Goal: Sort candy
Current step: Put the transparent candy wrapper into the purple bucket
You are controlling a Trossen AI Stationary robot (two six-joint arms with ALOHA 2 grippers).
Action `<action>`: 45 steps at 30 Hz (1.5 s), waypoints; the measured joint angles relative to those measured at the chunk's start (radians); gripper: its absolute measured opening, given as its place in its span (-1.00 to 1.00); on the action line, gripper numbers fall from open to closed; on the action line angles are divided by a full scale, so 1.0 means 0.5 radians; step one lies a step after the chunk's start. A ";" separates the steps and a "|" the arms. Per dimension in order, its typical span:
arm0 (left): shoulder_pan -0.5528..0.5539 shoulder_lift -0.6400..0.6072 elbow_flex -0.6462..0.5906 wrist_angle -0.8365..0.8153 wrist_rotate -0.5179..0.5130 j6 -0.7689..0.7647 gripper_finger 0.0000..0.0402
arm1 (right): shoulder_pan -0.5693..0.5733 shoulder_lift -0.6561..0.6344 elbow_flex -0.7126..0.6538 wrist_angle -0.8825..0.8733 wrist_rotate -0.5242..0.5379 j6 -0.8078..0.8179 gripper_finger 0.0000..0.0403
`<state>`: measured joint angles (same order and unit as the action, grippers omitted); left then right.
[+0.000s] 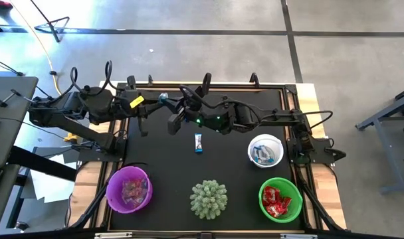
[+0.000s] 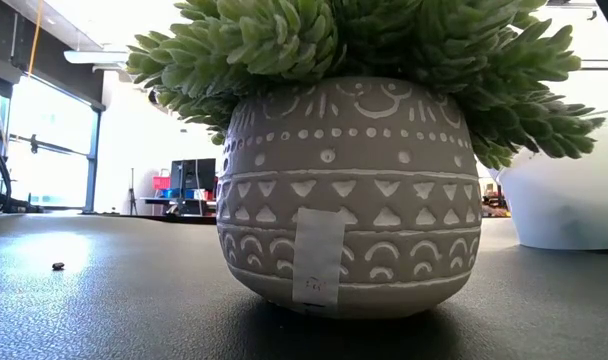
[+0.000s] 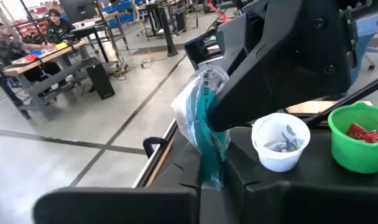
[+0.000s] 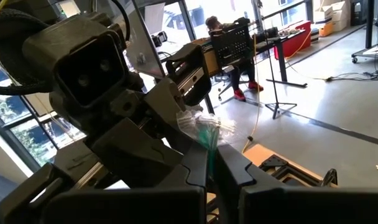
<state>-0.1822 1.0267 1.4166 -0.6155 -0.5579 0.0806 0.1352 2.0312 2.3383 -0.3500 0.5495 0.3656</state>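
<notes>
A small clear plastic bag with teal print (image 3: 204,118) is held in the air between both grippers over the table's far left part; it also shows in the high view (image 1: 163,97) and in the right wrist view (image 4: 207,130). My left gripper (image 3: 209,182) is shut on it. My right gripper (image 4: 212,163) is shut on it from the other side and faces the left one closely. One blue-and-white candy (image 1: 199,142) lies flat on the black mat. More candies lie in the purple bowl (image 1: 113,192), the white bowl (image 1: 250,147) and the green bowl (image 1: 296,206). My left gripper pinches the bag's teal end (image 3: 212,163) between its two fingers, coming level from the table's left. The crumpled clear part stands out beyond the fingertips, clear of the table. My right gripper pinches the bag's other end (image 4: 209,142) between its two fingers, coming level from the table's right. The crumpled clear plastic (image 4: 198,121) bunches just beyond its fingertips, lifted clear of the table.
A spiky pale-green plant in a patterned grey pot (image 1: 208,198) stands at the near edge between the purple and green bowls; it fills the low view (image 2: 349,190). A raised frame runs round the black mat (image 1: 162,159). People sit at desks beyond the table (image 3: 9,43).
</notes>
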 joint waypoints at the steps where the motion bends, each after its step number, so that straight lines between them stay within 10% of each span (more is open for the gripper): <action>1: 0.000 0.000 0.000 0.000 0.000 -0.004 -0.95 | 0.001 0.000 0.000 0.000 0.000 0.001 -1.00; 29: -0.008 -0.187 0.003 -0.332 0.028 -0.455 -0.95 | 0.066 -0.116 0.001 -0.402 0.091 0.060 0.00; 38: -0.128 -0.281 0.003 -1.163 1.082 -1.468 -0.92 | 0.115 -0.150 0.001 -0.705 -0.090 0.275 0.00; 45: -0.423 -0.205 -0.020 -1.824 1.306 -2.057 -0.92 | 0.118 -0.150 0.001 -0.951 -0.430 0.533 0.00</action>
<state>-0.3937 0.9241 1.4066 -1.5274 0.0952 -0.9480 0.1941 1.9564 2.3386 -0.8254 0.3344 0.6321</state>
